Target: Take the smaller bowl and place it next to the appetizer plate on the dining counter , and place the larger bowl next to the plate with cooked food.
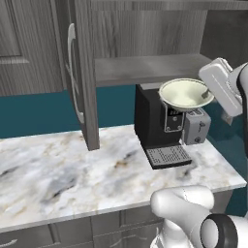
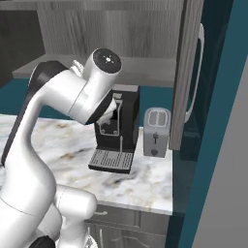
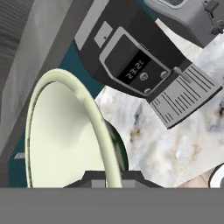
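Above the coffee machine (image 1: 157, 118), a bowl (image 1: 185, 93) is being held in the air by the hand (image 1: 207, 93), well clear of the bench (image 1: 72, 164). It is a pale cream-white bowl with a thin, slightly yellowish-green rim, and which of the two bowls it is cannot be told with certainty; by its pale colour it is being taken for the smaller bowl. In the left base view it is being carried roughly level, mouth up, with its right rim against the white hand. In the hand view the bowl (image 3: 65, 135) is being seen edge-on and close, its rim running down between the dark finger tips of the hand (image 3: 106, 177), so the hand is closed on the rim.

Below the bowl, the black coffee machine is standing on the marble bench, its grey drip tray (image 1: 168, 156) pointing forward. A small silver toaster (image 1: 195, 126) is standing just beside the machine, to its right. In the right base view the coffee machine (image 2: 117, 128) and the toaster (image 2: 157, 131) are being shown side by side on the bench (image 2: 145, 181), with the white arm (image 2: 72, 97) bent in front of the machine. A grey cabinet door (image 1: 82, 72) is hanging open to the left of the machine, and a shelf (image 1: 150, 68) is lying behind the bowl.
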Tool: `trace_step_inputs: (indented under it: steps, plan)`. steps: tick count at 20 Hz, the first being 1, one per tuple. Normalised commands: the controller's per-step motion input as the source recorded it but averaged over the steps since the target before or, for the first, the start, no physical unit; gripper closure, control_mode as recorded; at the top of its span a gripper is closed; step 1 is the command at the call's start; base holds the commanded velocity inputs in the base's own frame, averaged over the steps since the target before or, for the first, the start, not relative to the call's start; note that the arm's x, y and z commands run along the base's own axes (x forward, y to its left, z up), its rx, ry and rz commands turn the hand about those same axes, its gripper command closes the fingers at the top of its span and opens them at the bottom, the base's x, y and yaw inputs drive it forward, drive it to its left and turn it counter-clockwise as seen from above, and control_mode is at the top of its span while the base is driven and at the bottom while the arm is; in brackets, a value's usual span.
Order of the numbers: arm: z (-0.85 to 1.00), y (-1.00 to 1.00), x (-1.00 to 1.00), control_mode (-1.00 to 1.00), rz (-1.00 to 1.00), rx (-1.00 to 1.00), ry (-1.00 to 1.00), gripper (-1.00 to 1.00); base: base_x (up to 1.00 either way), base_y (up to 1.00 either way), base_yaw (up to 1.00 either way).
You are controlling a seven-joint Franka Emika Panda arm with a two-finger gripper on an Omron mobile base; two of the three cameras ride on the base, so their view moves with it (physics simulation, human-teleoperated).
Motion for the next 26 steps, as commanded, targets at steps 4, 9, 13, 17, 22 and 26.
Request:
trace_step_inputs:
  steps: [4,9,13,17,22,26]
  plan:
    - [-0.44,0.00,-0.16,-1.00,0.04,0.00,0.00,1.00,0.00,0.00,0.00]
    - [-0.35,0.00,-0.17,-1.00,0.10,0.00,0.03,1.00,0.00,0.00,0.00]
    - [-0.08,0.00,-0.10,1.00,0.03,0.00,0.00,1.00,-0.40,0.06,0.10]
    - [0.00,0.00,0.00,1.00,0.00,0.00,0.00,1.00,-0.95,0.21,0.19]
    - [0.00,0.00,0.00,1.00,0.00,0.00,0.00,1.00,-1.00,0.25,0.27]
    - [0.00,0.00,0.00,1.00,0.00,0.00,0.00,1.00,-0.89,0.45,0.42]
